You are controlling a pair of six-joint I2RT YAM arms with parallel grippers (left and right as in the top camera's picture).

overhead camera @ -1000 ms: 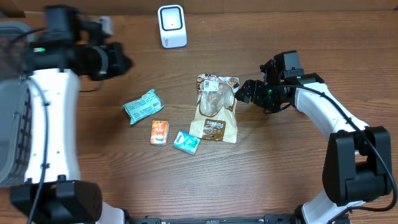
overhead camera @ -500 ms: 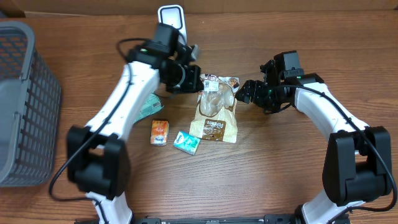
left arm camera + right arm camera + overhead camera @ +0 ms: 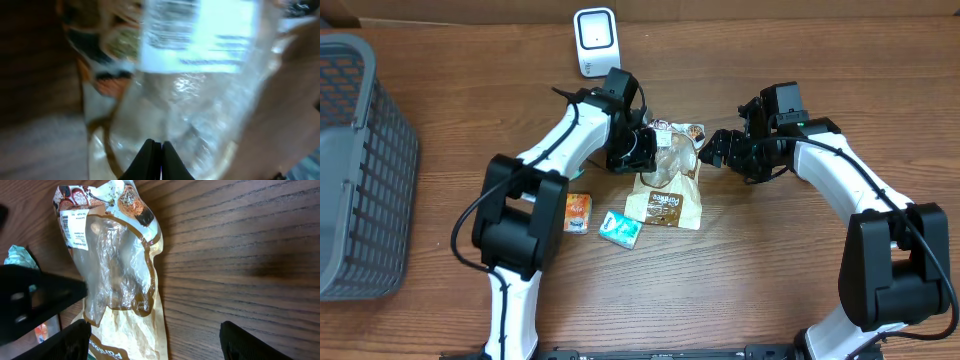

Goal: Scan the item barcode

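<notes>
While the bag point(image 3: 665, 180) lies flat near the middle of the bench point(image 3: 770, 290), both arms reach in toward it from opposite sides. It is a brown paper bag with a clear window. Its white barcode label point(image 3: 75, 230) faces up at the end nearest the scanner point(image 3: 596, 42), which stands upright at the far edge.

The left tool point(image 3: 156, 152) is clenched, fingertips pressed together right over the clear window. The blurred close view does not show whether any film is pinched between them. This looks like an attempt to take the bag by its loose plastic, the easiest part of a flat bag to catch.

The right tool point(image 3: 160, 342) is released, its two fingers spread wide and holding nothing. It hovers just beside the bag's right edge, probably waiting to steady or receive the bag.

Since the label points at the ceiling, the bag likely has to be lifted and tipped so the label faces the scanner.

Room to move is uneven. Bare wood lies between the bag's top and the scanner, though the left arm's own forearm crosses part of that lane. To the right and toward the front, the bench is open.

An orange packet point(image 3: 577, 213) and a teal packet point(image 3: 620, 230) sit just beside the bag's lower left corner. Dragging the bag that way could push them. A grey basket point(image 3: 360, 200) stands well apart at the far left edge.
</notes>
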